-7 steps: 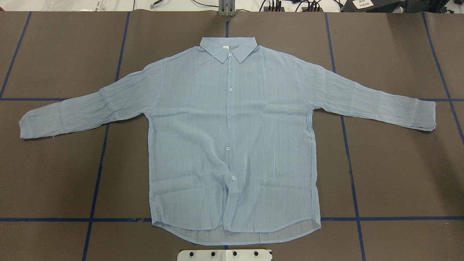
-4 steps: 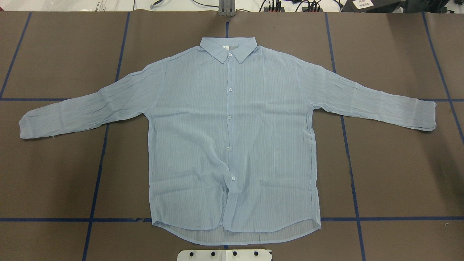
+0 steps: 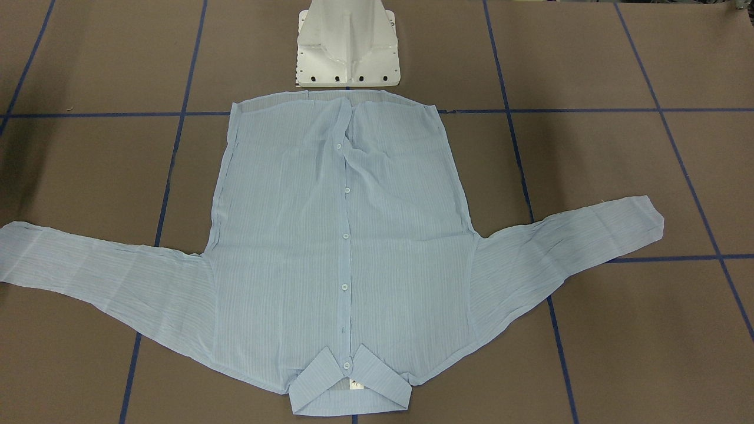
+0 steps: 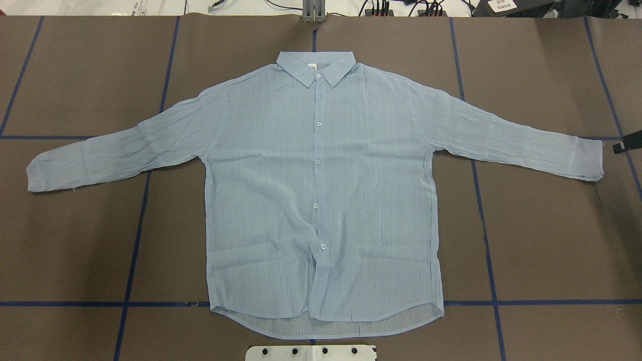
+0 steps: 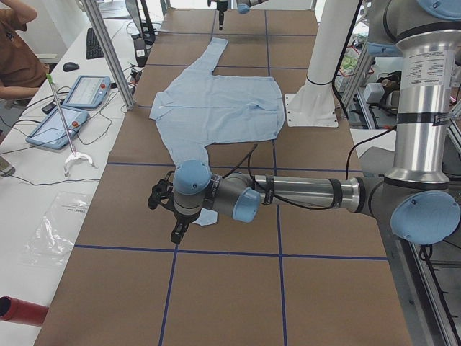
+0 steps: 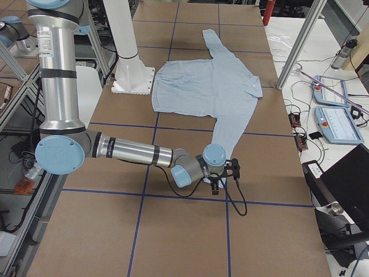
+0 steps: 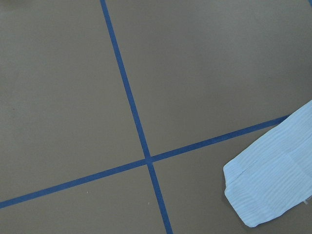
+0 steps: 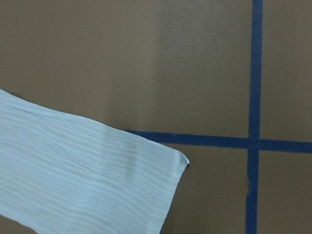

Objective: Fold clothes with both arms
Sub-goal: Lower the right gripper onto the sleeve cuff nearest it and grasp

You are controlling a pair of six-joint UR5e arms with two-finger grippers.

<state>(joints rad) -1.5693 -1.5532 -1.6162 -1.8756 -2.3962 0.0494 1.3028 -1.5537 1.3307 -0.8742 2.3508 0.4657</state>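
Right gripper (image 4: 627, 146) showed in the overhead view only as a black tip at the frame's edge, just beyond the end of the shirt's sleeve on the robot's right. Its jaws were spread fully open, and it was not holding the cloth. From the right-side view it hung low by that cuff at the end of the near, outstretched right arm (image 6: 127, 151). The left gripper (image 5: 166, 213) appeared only in the left-side view, well above the opposite cuff on the left arm (image 5: 302, 193); it was fully open too. Neither wrist camera showed any finger, only a cuff lying flat on the table beside crossing blue tape lines.

Counted: one shirt (image 4: 321, 190), two arms, two grippers, two sleeves, one collar (image 4: 316, 67), and five small pale buttons down the front.

The shirt lay front up and buttoned in the middle of the brown table (image 4: 541, 240). Its collar pointed away from the robot and its curved hem sat just in front of the white pedestal (image 3: 347, 44). Both sleeves were spread wide and angled slightly toward the robot. It was pale blue, thin and finely striped, sheer enough for the tape to show faintly through. Light wrinkles ran along the sleeves and near the lowest button.
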